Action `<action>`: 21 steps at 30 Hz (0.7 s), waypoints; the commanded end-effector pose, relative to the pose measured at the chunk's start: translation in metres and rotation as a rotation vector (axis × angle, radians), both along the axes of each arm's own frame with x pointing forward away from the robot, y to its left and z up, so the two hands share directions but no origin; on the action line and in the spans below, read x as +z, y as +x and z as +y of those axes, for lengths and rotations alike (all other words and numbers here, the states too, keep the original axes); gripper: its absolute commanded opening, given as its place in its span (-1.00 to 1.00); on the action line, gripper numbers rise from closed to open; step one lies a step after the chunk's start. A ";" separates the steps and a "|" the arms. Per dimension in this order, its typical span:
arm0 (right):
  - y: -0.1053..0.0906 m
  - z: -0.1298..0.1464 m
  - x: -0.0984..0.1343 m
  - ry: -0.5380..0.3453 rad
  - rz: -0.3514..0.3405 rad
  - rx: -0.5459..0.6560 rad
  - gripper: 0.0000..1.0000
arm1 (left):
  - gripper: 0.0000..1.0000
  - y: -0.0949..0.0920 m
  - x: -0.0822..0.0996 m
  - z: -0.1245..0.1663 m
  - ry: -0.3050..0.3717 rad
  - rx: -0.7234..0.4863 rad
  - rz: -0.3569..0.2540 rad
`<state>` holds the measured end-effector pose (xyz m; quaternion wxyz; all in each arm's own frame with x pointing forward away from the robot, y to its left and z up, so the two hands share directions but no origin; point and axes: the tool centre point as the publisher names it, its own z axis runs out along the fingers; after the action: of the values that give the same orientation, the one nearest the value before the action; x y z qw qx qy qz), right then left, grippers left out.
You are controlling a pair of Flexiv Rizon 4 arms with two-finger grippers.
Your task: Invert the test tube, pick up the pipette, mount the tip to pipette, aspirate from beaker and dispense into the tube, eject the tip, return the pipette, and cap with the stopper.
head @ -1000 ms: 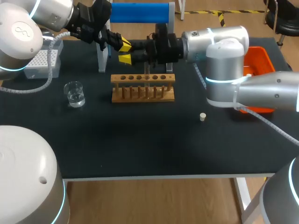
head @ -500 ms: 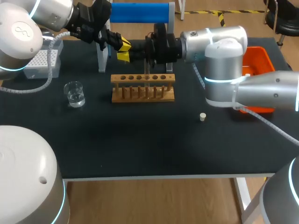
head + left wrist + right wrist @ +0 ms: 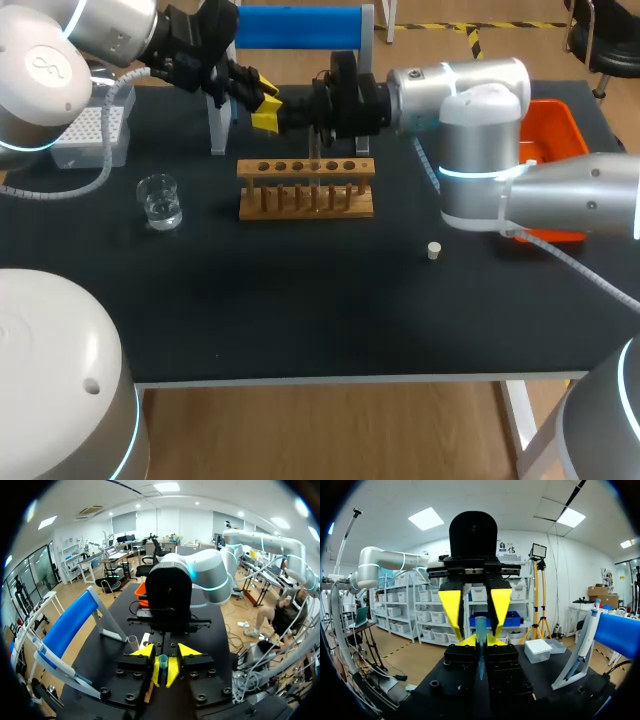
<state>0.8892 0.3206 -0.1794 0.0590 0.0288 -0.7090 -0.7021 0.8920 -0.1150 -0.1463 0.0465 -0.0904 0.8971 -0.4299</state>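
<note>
Both grippers meet nose to nose in the air above the wooden rack. A slim bluish test tube lies along the line between them. My right gripper is shut on the tube, its yellow tips pressed on both sides. Around the tube's far end stands my left gripper, open, with a gap on each side. In the left wrist view the tube's round end faces the camera between the spread left gripper. In the head view the left gripper and right gripper overlap and hide the tube.
A beaker of clear liquid stands left of the rack. A white tip box sits at the far left, a blue-topped stand at the back, an orange bin at the right. A small stopper lies right of the rack.
My right gripper closed on the tube. The left gripper's fingers have then spread apart off the tube.
</note>
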 end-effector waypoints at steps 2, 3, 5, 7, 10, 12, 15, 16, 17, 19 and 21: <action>-0.003 -0.010 -0.003 0.006 0.003 0.000 -1.00 | 1.00 -0.001 0.001 0.001 0.003 0.001 0.002; -0.005 -0.014 -0.004 0.007 0.003 0.001 -1.00 | 1.00 -0.001 0.001 0.001 0.003 0.001 0.002; -0.010 -0.023 -0.004 0.009 0.001 0.004 -1.00 | 1.00 -0.001 0.001 0.001 0.003 0.001 0.002; -0.014 -0.035 -0.005 0.012 -0.001 0.007 -1.00 | 1.00 -0.001 0.001 0.001 0.003 0.001 0.002; -0.021 -0.051 -0.007 0.015 -0.003 0.009 -1.00 | 1.00 -0.001 0.001 0.001 0.003 0.001 0.002; -0.029 -0.069 -0.010 0.015 -0.004 0.010 -1.00 | 1.00 -0.001 0.001 0.001 0.003 0.001 0.002; -0.038 -0.091 -0.014 0.011 -0.007 0.008 -1.00 | 1.00 -0.001 0.001 0.001 0.003 0.001 0.002; -0.041 -0.097 -0.016 0.008 -0.008 0.006 -1.00 | 1.00 -0.001 0.001 0.001 0.003 0.001 0.002; -0.045 -0.107 -0.018 0.004 -0.009 0.002 -1.00 | 1.00 -0.001 0.001 0.001 0.003 0.001 0.002; -0.050 -0.120 -0.021 0.002 -0.009 0.001 -1.00 | 1.00 -0.001 0.001 0.001 0.003 0.001 0.002; -0.055 -0.136 -0.025 -0.004 -0.008 -0.013 -1.00 | 1.00 -0.001 0.001 0.001 0.003 0.001 0.002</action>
<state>0.8530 0.2244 -0.2063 0.0614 0.0353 -0.7099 -0.7008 0.8919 -0.1148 -0.1462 0.0467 -0.0905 0.8971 -0.4299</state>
